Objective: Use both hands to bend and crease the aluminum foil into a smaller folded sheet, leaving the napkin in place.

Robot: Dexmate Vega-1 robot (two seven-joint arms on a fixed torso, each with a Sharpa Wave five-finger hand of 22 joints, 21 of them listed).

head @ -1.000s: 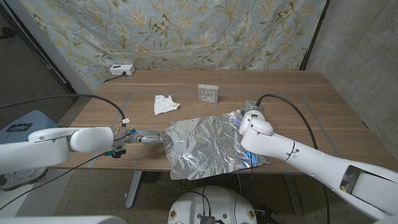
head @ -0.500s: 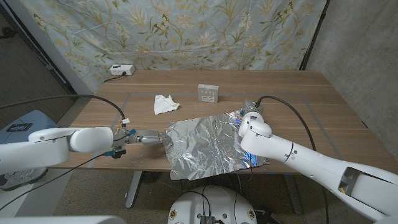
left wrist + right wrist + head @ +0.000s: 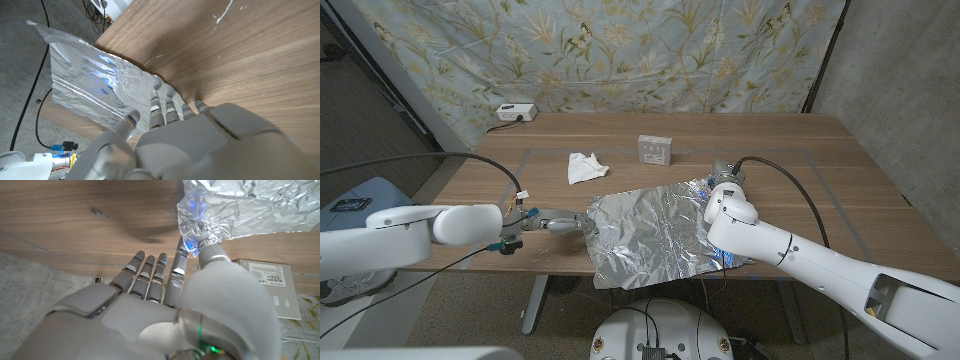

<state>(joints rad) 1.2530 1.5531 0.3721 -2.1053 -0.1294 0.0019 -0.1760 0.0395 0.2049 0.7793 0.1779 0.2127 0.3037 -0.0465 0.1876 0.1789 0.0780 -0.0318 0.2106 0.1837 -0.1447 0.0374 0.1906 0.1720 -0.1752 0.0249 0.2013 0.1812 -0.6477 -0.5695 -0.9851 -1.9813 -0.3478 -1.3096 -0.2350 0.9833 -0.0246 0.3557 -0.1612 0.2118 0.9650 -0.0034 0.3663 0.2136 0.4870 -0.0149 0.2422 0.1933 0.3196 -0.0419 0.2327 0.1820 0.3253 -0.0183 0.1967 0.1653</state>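
Foil (image 3: 650, 235): crinkled sheet on the table's (image 3: 840, 180) near edge, between both hands, overhanging the front.
Right hand (image 3: 200, 255): pinches the foil's right corner, other fingers extended.
Left hand (image 3: 552, 223): fingertips on the foil's left edge; grip unclear.
Napkin (image 3: 585, 167): crumpled, farther back, apart from foil.

No legible text. White box (image 3: 270, 287) on table (image 3: 75, 220) carries printed label with barcode; characters too small to read. No brand marks discernible.
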